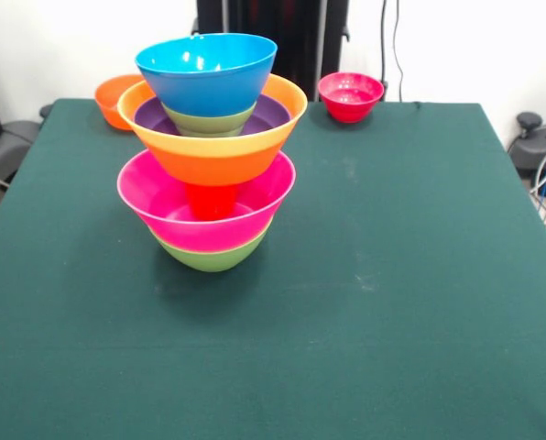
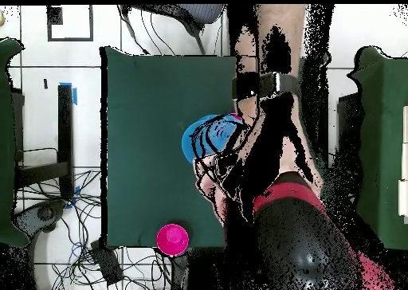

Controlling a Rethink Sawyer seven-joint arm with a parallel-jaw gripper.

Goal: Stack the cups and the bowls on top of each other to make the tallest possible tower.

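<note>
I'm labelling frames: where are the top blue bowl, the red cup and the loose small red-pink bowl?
blue bowl (image 1: 209, 78), front view, outer wall.
red cup (image 1: 210, 200), front view, side wall.
small red-pink bowl (image 1: 350, 96), front view, inner hollow.

Dark green cloth over the table (image 1: 420, 275), plain and unpatterned. On the tower (image 1: 209, 151), from the bottom: olive green bowl (image 1: 211, 257), hot pink bowl (image 1: 163, 197), glossy red cup (image 1: 210, 200), orange bowl (image 1: 213, 156) with a paler yellow-orange band at the rim, purple bowl (image 1: 273, 112), muted green bowl (image 1: 209, 122), bright blue bowl (image 1: 206, 78) topmost. Apart at the far edge, a small orange bowl (image 1: 113, 96) and a small red-pink bowl (image 1: 350, 96); from overhead, black and red on the arm (image 2: 295, 239).
</note>
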